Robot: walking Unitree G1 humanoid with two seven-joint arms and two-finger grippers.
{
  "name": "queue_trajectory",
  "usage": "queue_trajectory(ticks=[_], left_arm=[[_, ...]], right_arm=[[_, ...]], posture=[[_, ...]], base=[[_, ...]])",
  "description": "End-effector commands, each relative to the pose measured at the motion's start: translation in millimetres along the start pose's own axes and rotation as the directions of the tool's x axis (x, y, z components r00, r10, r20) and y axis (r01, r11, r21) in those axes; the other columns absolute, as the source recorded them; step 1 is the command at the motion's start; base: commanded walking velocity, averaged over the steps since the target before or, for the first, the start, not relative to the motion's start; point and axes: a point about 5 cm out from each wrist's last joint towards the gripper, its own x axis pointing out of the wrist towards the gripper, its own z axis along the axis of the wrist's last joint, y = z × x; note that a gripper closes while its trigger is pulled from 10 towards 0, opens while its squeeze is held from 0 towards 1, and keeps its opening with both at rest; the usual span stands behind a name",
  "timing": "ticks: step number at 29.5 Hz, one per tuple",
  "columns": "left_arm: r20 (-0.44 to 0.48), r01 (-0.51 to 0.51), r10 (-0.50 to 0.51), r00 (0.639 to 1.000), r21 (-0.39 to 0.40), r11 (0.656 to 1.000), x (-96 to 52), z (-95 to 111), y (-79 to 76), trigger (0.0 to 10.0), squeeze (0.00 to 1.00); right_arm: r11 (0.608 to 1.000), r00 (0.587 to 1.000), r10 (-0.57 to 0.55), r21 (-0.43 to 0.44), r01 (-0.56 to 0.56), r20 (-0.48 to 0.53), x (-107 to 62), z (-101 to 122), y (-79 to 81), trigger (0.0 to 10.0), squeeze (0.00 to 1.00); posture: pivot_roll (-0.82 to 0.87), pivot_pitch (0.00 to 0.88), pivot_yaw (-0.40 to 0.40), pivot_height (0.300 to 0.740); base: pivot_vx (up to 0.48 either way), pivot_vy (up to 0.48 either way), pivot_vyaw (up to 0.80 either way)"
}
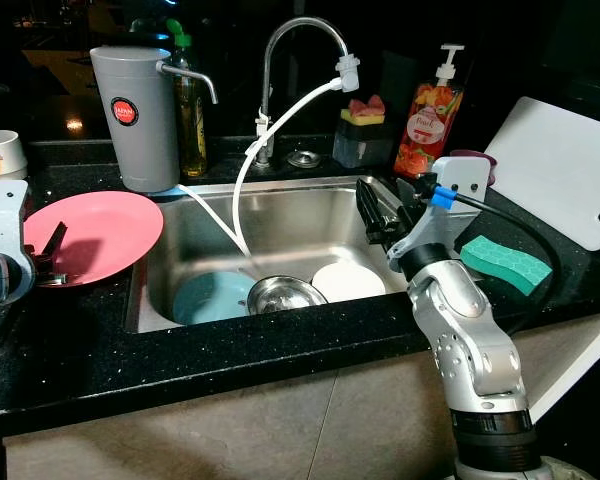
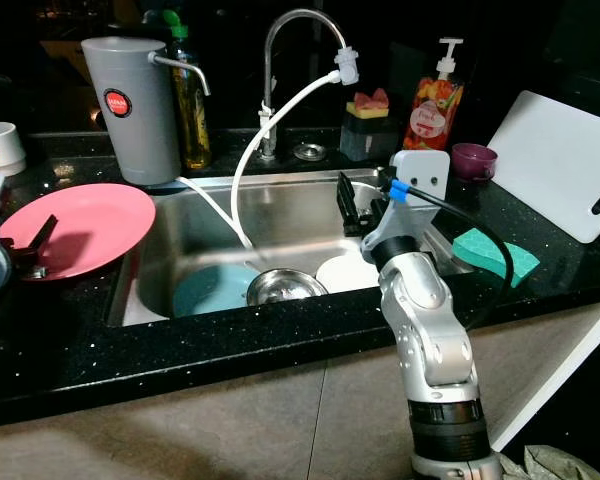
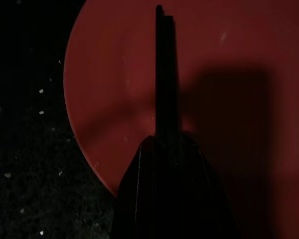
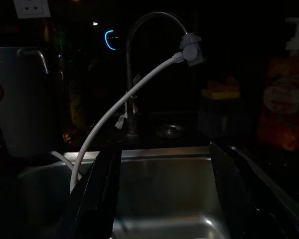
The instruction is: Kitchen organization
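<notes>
Black speckled surface surrounds my steel sink, where a blue plate, steel bowl and white plate lie. At three o'clock, my right end effector hovers spread open over the basin. At nine o'clock, my left end effector sits closed, holding two thin black sticks, over the pink plate.
</notes>
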Motion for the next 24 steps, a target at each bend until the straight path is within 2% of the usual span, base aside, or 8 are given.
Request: queue_trajectory(ticks=[1, 6, 7, 8, 15, 17, 20, 24], left_arm=[[0.003, 0.003, -0.003, 1.0, -0.006, 1.0, 2.3, 0, -2.1, 0.0, 0.0], [0.154, -0.004, 0.003, 0.988, 0.01, 1.0, -3.2, 26, -5.2, 0.5, 0.0], [0.219, -0.035, 0.031, 0.975, 0.014, 0.999, -6.4, 36, -4.4, 9.1, 0.0], [0.285, -0.041, 0.035, 0.958, 0.012, 0.999, -11.3, 47, -6.0, 10.0, 0.0], [0.465, 0.063, -0.082, 0.882, 0.056, 0.996, -32.1, 82, -28.9, 10.0, 0.0], [0.504, 0.233, -0.281, 0.817, 0.157, 0.96, -42.6, 88, -60.5, 10.0, 0.0], [0.51, 0.297, -0.363, 0.78, 0.21, 0.932, -46.7, 89, -78.4, 10.0, 0.0], [0.573, 0.422, -0.471, 0.671, 0.227, 0.877, -55.4, 97, -124.3, 10.0, 0.0]], right_arm=[[1.0, 1.0, 0.0, -0.016, 0.0, 0.019, 0.4, 7, -1.3, 10.0, 0.0], [1.0, 1.0, -0.002, -0.017, 0.003, 0.016, 0.9, 7, -2.5, 10.0, 0.0], [1.0, 1.0, -0.003, -0.018, 0.003, 0.016, 1.1, 7, -2.8, 10.0, 0.0], [1.0, 1.0, -0.004, -0.02, 0.004, 0.016, 1.2, 7, -3.3, 10.0, 0.0], [1.0, 1.0, -0.006, -0.02, 0.007, 0.017, 1.6, 8, -4.6, 10.0, 0.0], [0.998, 0.999, 0.031, 0.048, -0.032, 0.024, 3.4, 11, -0.6, 10.0, 0.0], [0.991, 0.994, 0.103, 0.083, -0.105, 0.029, 3.3, 14, 7.4, 10.0, 0.0], [0.923, 0.927, 0.372, 0.091, -0.374, 0.037, -9.0, 19, 43.2, 10.0, 0.0]], posture=[[0.1, 0.087, -0.063, 0.74], [0.09, 0.089, -0.067, 0.74], [0.09, 0.09, -0.069, 0.74], [0.09, 0.091, -0.07, 0.74], [0.08, 0.092, -0.072, 0.74], [0.08, 0.092, -0.077, 0.74], [0.07, 0.091, -0.078, 0.74], [0.05, 0.09, -0.073, 0.74]], base=[[0.0, 0.0, 0.0], [0.0, 0.0, 0.0], [0.0, 0.0, 0.0], [0.0, 0.0, 0.0], [0.0, 0.0, 0.0], [0.0, 0.0, 0.0], [0.0, 0.0, 0.0], [0.0, 0.0, 0.0]])
